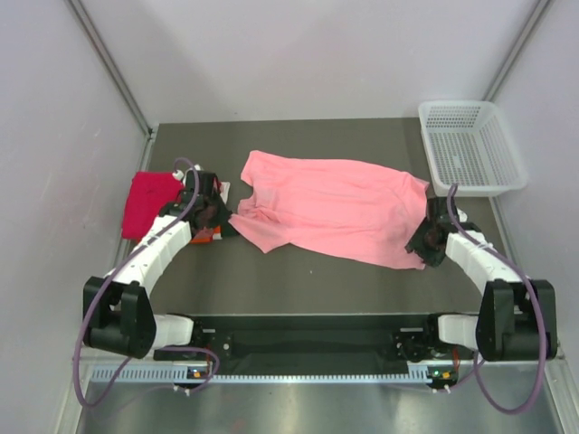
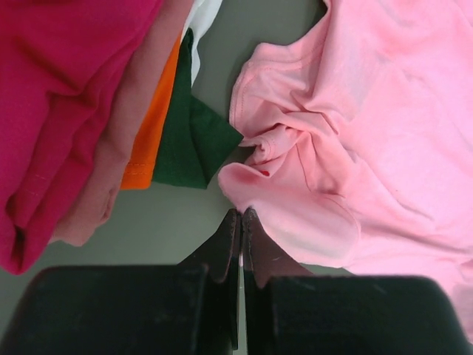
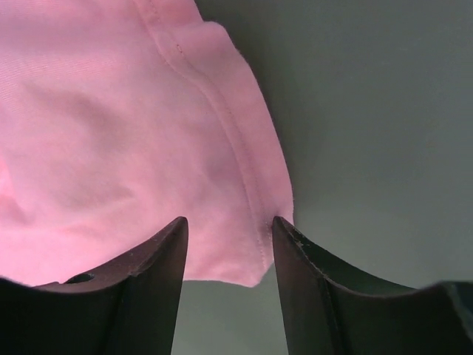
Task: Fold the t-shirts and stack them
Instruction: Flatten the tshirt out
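Note:
A light salmon-pink t-shirt [image 1: 335, 203] lies spread across the middle of the dark table. My left gripper [image 1: 217, 215] is shut, its tips [image 2: 242, 213] pinching the edge of the shirt's bunched left sleeve [image 2: 295, 200]. My right gripper [image 1: 423, 242] is open at the shirt's right hem corner [image 3: 251, 244], which lies between its fingers [image 3: 230, 222]. A folded magenta-red t-shirt [image 1: 149, 203] tops a stack at the left, also in the left wrist view [image 2: 59, 89], with an orange one [image 2: 151, 133] under it.
The stack also holds a dark green cloth [image 2: 192, 140] and a white one [image 2: 203, 15]. A white plastic mesh basket [image 1: 470, 145] stands at the back right corner. Grey walls close in the table on three sides.

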Robot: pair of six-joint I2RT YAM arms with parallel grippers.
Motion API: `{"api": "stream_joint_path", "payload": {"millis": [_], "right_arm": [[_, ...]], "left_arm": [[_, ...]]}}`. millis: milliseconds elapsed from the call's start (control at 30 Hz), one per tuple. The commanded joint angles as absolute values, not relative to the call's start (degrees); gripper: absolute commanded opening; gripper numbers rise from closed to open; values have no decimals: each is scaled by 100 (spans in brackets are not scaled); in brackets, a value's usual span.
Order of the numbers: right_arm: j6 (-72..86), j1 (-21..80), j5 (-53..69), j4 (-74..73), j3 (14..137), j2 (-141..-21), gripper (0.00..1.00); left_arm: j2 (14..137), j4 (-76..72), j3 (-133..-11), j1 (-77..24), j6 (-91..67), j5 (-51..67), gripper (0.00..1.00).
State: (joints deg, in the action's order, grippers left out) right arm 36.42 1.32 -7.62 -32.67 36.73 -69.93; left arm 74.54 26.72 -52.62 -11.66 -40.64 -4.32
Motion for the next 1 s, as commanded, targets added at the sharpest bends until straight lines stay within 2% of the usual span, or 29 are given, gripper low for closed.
{"api": "stream_joint_path", "payload": {"millis": [0,167,233,267,400,600,733,800,833,967], "right_arm": [[3463,141,-484,-2901,3954,-7329,49],[3419,272,-589,-2672,4253,-7838,46],[3445,281,-624,-2646,4385,-8076,36],[3489,290,-615,-2637,4429,-8303,22],[3647,386,-571,-2523,4657,-8762,9],[3823,764,-676,-2618,5648,-9728,11],[3779,844,-765,-3023,6459,-10256,23],[3779,879,-817,-2980,6469,-10143,36],[3762,879,-843,-2953,6434,-10012,39],[3665,870,-1055,-3111,6128,-9652,41]], "left_arm": [[7471,2303,-5414,-1143,-4192,-457,0],[7488,2189,-5344,-1134,-4245,-615,0],[7488,2171,-5300,-1134,-4298,-738,0],[7480,2119,-5282,-1134,-4315,-756,0],[7497,1934,-5151,-1090,-4403,-721,0],[7638,1934,-5159,-923,-4395,-844,0],[7638,1758,-4984,-905,-4395,-914,0],[7646,1653,-4896,-905,-4395,-967,0],[7646,1618,-4878,-905,-4395,-984,0],[7699,1556,-4825,-905,-4342,-923,0]]}}
